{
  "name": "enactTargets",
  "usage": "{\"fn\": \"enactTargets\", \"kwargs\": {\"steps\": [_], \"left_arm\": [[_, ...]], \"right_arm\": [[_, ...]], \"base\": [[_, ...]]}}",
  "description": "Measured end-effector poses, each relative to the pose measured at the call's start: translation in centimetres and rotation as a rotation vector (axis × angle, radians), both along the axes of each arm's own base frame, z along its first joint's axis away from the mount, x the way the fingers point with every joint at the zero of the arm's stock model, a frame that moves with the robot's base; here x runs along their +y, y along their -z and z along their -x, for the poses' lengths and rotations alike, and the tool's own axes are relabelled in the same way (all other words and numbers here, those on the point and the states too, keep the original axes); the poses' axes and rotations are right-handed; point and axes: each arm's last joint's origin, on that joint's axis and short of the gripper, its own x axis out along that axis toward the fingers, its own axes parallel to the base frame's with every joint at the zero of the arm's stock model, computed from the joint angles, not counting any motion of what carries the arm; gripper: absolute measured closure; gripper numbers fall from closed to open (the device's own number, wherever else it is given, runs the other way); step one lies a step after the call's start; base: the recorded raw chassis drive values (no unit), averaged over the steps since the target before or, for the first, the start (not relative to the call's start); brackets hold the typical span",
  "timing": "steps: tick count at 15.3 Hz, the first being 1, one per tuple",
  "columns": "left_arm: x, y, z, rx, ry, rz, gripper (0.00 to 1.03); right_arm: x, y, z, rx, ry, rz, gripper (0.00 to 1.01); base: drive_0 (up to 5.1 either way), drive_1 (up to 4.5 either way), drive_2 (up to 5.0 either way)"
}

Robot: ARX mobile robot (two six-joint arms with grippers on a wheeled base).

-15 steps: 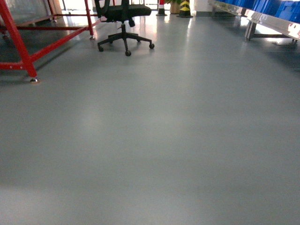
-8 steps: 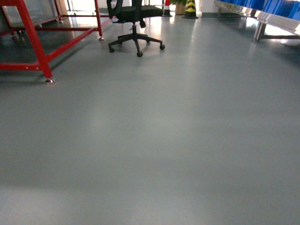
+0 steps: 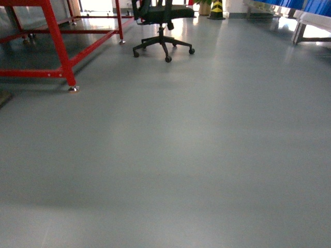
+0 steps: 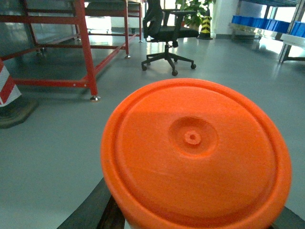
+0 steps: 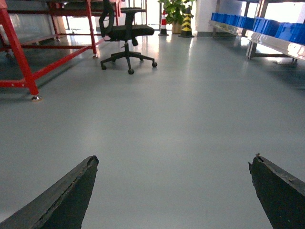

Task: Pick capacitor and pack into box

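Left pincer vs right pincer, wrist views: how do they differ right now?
The left pincer holds a large orange round-topped object that fills its view; the right pincer holds nothing. The right pincer's dark fingers stand wide apart over bare floor, while the left's are mostly hidden. Both face the office chair.

Grey floor (image 3: 207,155), red frame (image 3: 57,36), black office chair (image 3: 163,20), striped cone (image 4: 7,90)
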Motion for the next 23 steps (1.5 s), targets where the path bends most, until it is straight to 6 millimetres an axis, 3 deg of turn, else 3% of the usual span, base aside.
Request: {"fn": "enactTargets", "kwargs": {"steps": [23], "left_arm": [[0.0, 0.01, 0.0, 0.001, -0.001, 0.0, 0.59]], "right_arm": [[0.0, -0.02, 0.0, -0.002, 0.0, 0.0, 0.03]], "base": [[-5.0, 2.37, 2.4]]}}
